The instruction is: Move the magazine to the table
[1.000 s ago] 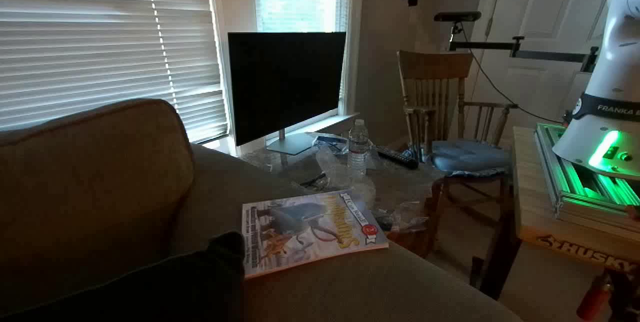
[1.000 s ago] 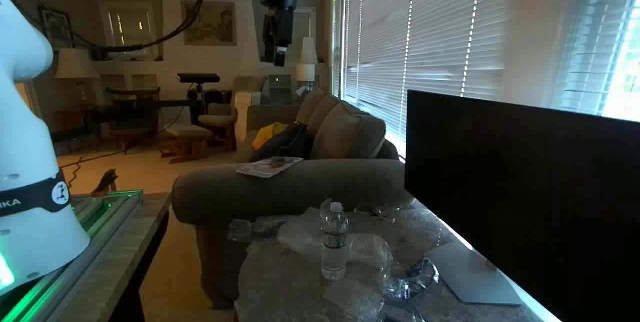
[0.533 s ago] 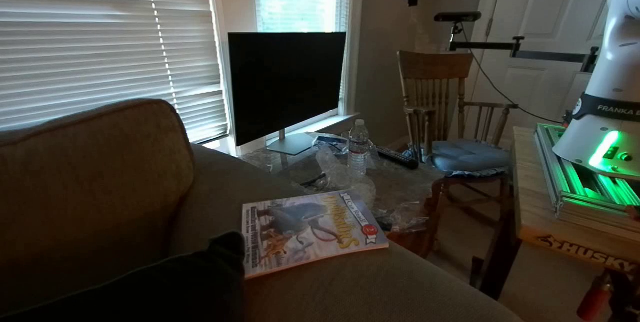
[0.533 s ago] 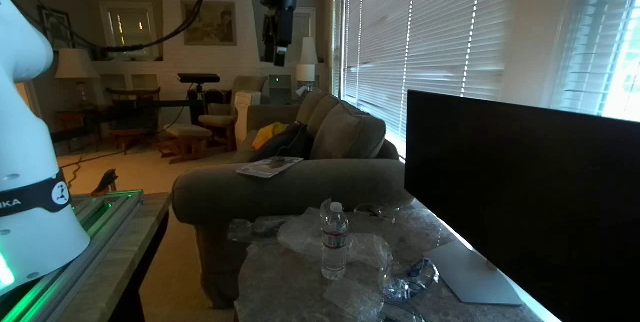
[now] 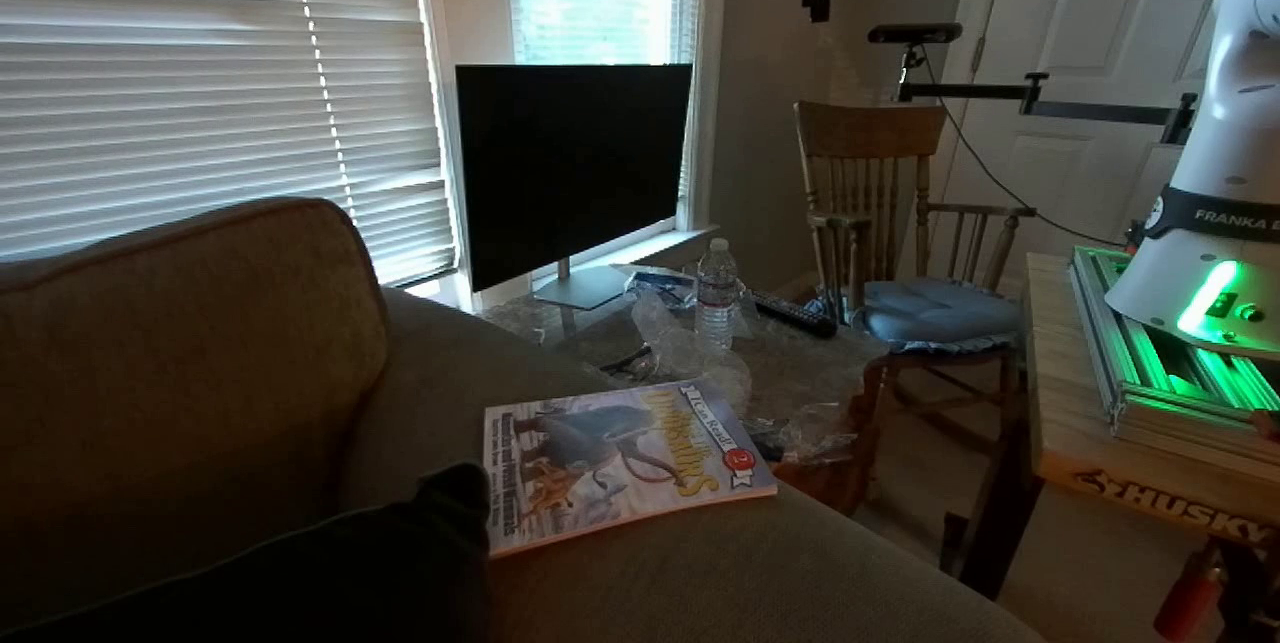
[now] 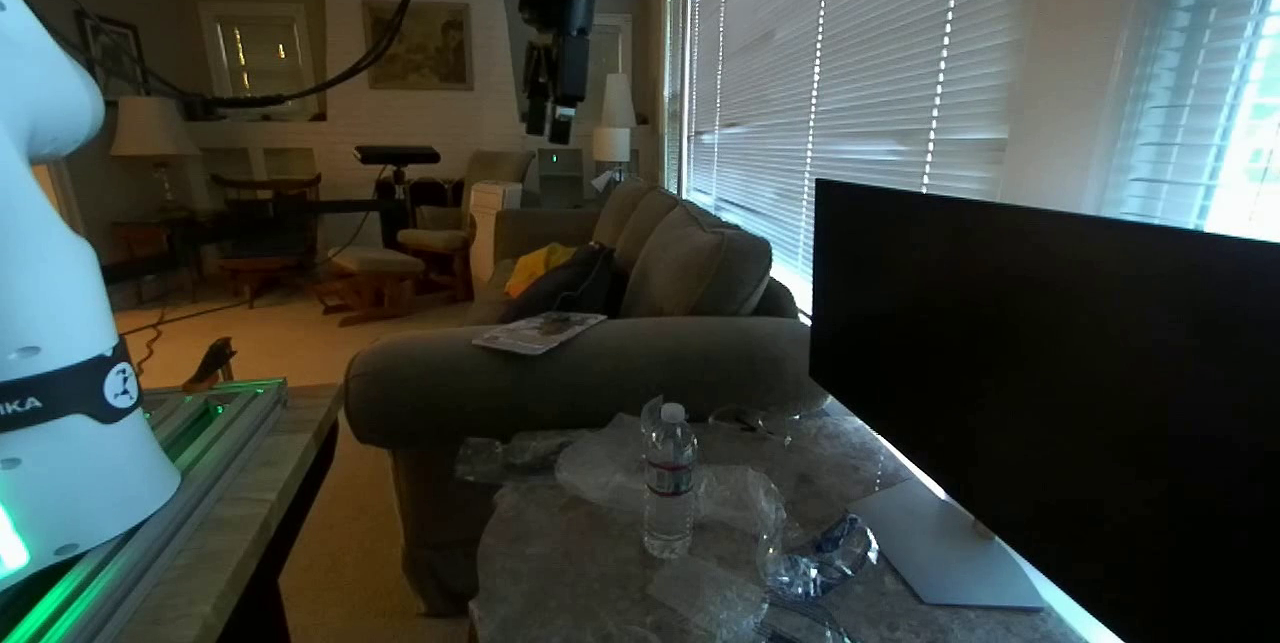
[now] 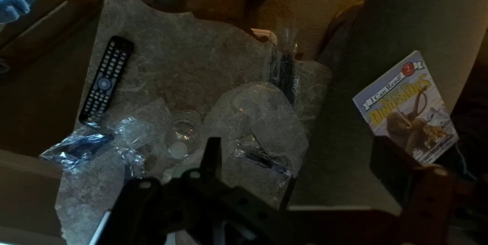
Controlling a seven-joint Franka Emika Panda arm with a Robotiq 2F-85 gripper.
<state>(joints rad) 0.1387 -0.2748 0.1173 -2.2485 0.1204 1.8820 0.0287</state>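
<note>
in the wrist view the fingers (image 7: 392, 167) are standing wide apart. the magazine (image 7: 406, 111) is lying at three o'clock on the couch arm (image 7: 339, 153). on the tabletop (image 7: 183, 50), a remote (image 7: 106, 81) is resting at ten o'clock from a clear bottle (image 7: 183, 134).

"FRANKA" arm (image 5: 1225, 163), "HUSKY" bench (image 5: 1115, 483), apparently "DINOSAURS" magazine (image 7: 406, 109)

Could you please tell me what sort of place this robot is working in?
Most likely a living room in a home, judging by the olive-brown fabric couch, the white slatted window blinds and the wooden spindle-back chair with its blue seat cushion.
</note>
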